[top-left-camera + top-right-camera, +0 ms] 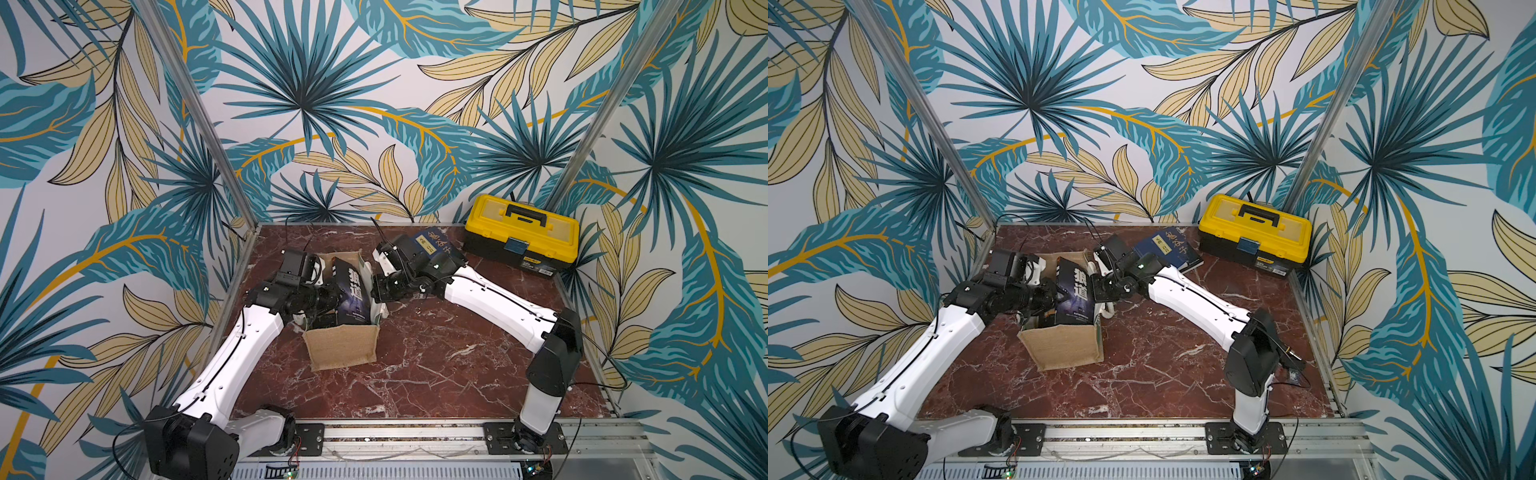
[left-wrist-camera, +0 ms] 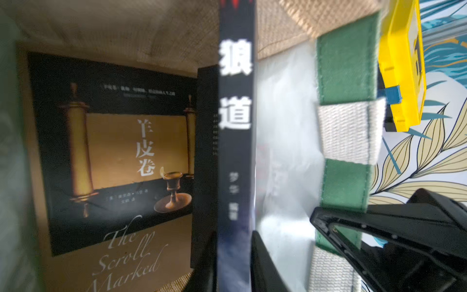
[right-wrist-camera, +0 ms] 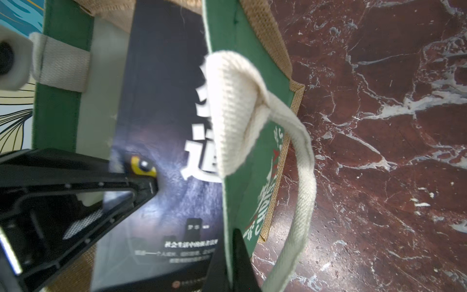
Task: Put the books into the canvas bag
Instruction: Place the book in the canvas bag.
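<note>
Wolf-cover book [image 1: 352,293] half inside the canvas bag [image 1: 343,347], with one side of the mouth held back.

The left gripper [image 1: 337,300] has its jaws either side of the glossy, dark paperback, which stands tilted in the bag with its top poking out; I can't tell whether they are squeezing it or only flanking it. The right gripper [image 1: 377,291] is pinched tight on the bag's green-trimmed rim, by the floppy white webbing handle [image 3: 252,113]. To my eye, the trick is to hold that limp wall outward and let the slick cover slide down flat onto the scroll-cover book [image 2: 113,151] lower in the coarse burlap, clear of the rim. A navy book [image 1: 1169,249] lies on the red marbled counter [image 1: 436,374], near the hard yellow toolbox [image 1: 521,232].
</note>
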`<state>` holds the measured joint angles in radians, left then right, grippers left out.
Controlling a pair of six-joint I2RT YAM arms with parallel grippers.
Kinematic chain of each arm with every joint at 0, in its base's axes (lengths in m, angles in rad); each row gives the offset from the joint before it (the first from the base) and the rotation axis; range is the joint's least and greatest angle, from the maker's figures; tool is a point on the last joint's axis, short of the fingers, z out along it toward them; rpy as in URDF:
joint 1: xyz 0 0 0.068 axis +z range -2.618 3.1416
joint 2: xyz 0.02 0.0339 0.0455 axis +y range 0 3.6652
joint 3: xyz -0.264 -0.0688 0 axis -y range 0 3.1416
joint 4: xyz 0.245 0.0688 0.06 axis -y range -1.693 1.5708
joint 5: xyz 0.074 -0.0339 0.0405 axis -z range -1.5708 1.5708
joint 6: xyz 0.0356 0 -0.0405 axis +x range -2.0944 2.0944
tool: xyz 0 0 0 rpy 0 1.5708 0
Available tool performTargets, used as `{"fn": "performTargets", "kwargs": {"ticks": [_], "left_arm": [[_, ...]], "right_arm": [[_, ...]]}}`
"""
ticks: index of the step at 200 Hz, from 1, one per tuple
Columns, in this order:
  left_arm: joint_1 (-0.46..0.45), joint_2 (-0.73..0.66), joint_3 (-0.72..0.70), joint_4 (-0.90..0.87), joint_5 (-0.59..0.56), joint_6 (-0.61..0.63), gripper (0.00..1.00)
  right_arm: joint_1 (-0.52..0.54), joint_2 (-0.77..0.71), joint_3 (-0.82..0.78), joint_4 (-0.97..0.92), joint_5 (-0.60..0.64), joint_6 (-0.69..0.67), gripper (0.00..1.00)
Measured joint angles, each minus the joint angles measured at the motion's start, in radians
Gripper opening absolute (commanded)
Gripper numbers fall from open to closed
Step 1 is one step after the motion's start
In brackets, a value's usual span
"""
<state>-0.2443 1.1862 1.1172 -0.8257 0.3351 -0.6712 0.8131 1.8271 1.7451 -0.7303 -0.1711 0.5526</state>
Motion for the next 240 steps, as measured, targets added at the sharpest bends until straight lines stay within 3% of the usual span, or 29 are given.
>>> {"fn": "performTargets", "kwargs": {"ticks": [34,91,150,202,240], "left_arm": [[0.005,-0.024,0.045,-0.075,-0.103,0.036,0.47],[0.006,-0.087,0.148,-0.107,-0.154,0.058,0.48],[0.006,-0.028,0.146,-0.119,-0.172,0.066,0.49],[-0.013,0.032,0.146,-0.129,-0.18,0.069,0.49],[-0.177,0.04,0.195,-0.15,-0.279,0.055,0.48]], "right_arm": [[0.0,0.0,0.0,0.0,-0.006,0.0,0.03],[0.0,0.0,0.001,0.001,-0.017,0.0,0.04],[0.0,0.0,0.002,0.0,-0.026,0.0,0.09],[-0.004,0.0,0.054,-0.026,-0.035,-0.029,0.39],[-0.088,-0.003,0.114,-0.057,-0.013,-0.08,0.52]]}}
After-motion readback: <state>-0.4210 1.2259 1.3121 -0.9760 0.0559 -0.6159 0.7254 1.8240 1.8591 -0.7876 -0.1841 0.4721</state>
